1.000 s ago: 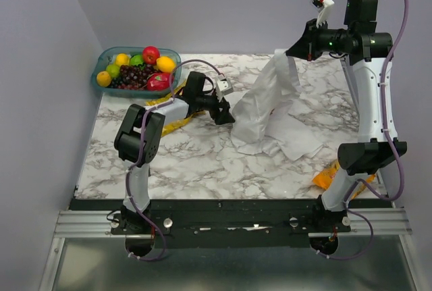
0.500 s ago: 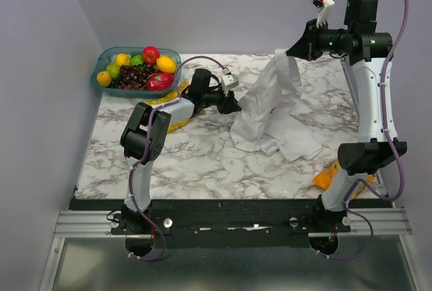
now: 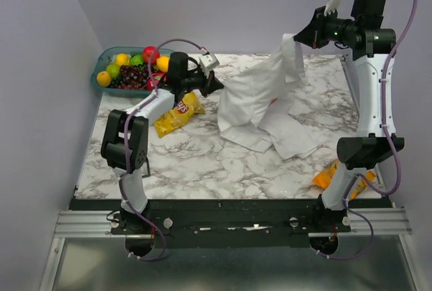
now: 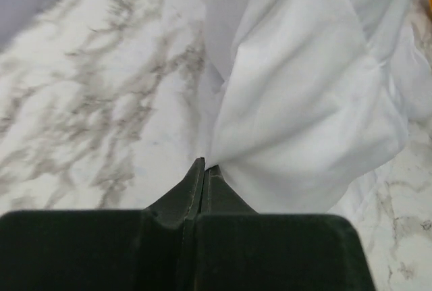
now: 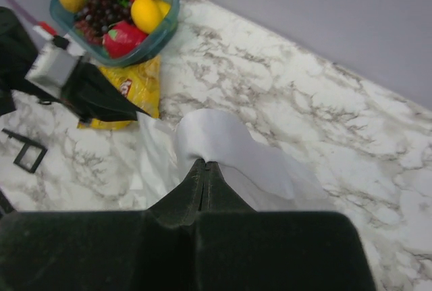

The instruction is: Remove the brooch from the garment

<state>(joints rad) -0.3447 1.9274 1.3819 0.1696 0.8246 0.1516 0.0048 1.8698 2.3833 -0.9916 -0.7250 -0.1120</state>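
A bowl of fruit (image 3: 135, 68) sits at the far left corner of the marble surface (image 3: 202, 156). A yellow chip bag (image 3: 177, 114) lies just beside it, under my left arm. An orange snack packet (image 3: 331, 173) lies near the bottom of my right arm, partly hidden by it.

The big white shirt (image 3: 260, 102) is in the middle, stretched between my two hands. My right hand (image 3: 297, 38) is squeezed tight on a top fold and holds it high in the air. My left hand (image 3: 217, 83) is raised too, but lower, near the fruit bowl. Its fingers are pressed together on the shirt's left edge, and the cloth runs right into the tips. The bottom of the shirt lies crumpled on the surface.

A tiny speck in the middle of the shirt, between my hands and apart from both, may be the brooch (image 3: 273, 102). It is too small for me to be sure.
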